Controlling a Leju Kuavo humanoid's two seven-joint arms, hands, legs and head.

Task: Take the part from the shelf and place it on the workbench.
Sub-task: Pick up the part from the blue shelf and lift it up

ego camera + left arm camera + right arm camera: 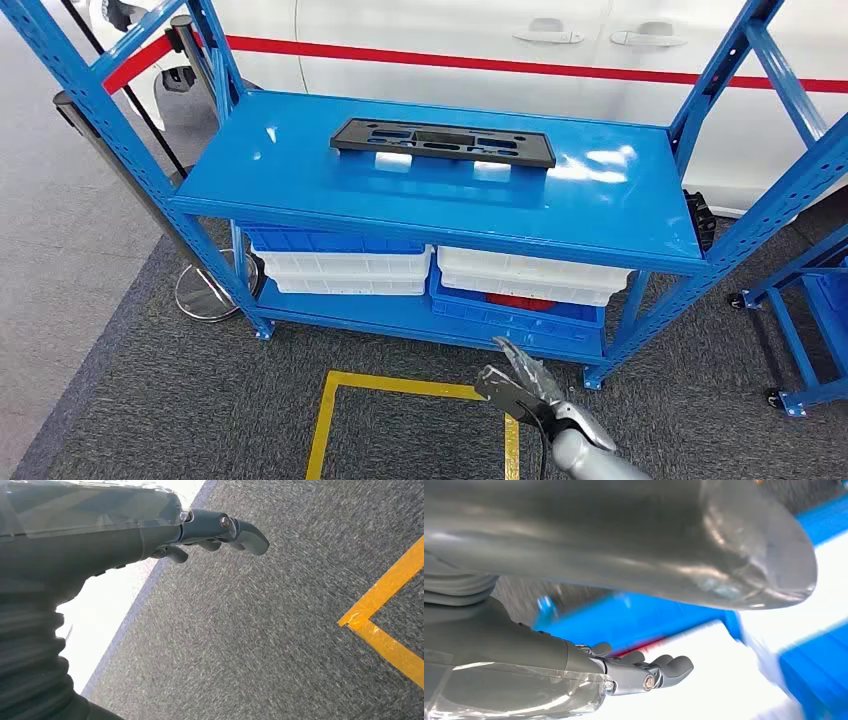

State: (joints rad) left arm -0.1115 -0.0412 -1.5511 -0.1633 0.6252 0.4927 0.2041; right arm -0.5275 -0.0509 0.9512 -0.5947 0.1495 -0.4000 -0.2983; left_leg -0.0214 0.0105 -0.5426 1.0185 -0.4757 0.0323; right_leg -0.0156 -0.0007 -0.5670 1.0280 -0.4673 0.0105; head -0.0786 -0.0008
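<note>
1. Lying flat on the top shelf [300, 170] of the blue rack [760, 210], the black part [443, 141] is seen towards the back of that surface, long side across, touched by neither hand.
2. The right hand [520, 385] is raised in front of the rack's lower level, well apart from the part; its fingers [669, 665] are extended and slightly apart, and nothing is held.
3. The left hand [220, 530] is seen over the grey carpet [280, 630]; its fingers are loosely bent, and nothing is gripped.
4. White and blue bins [340, 262] are stacked on the lower shelf, with something red in the right one.
5. A yellow floor line [330, 420] is marked on the carpet before the rack; a corner of it is shown in the left wrist view.
6. In the right wrist view, the blue and white bins are shown blurred beyond the fingers.
</note>
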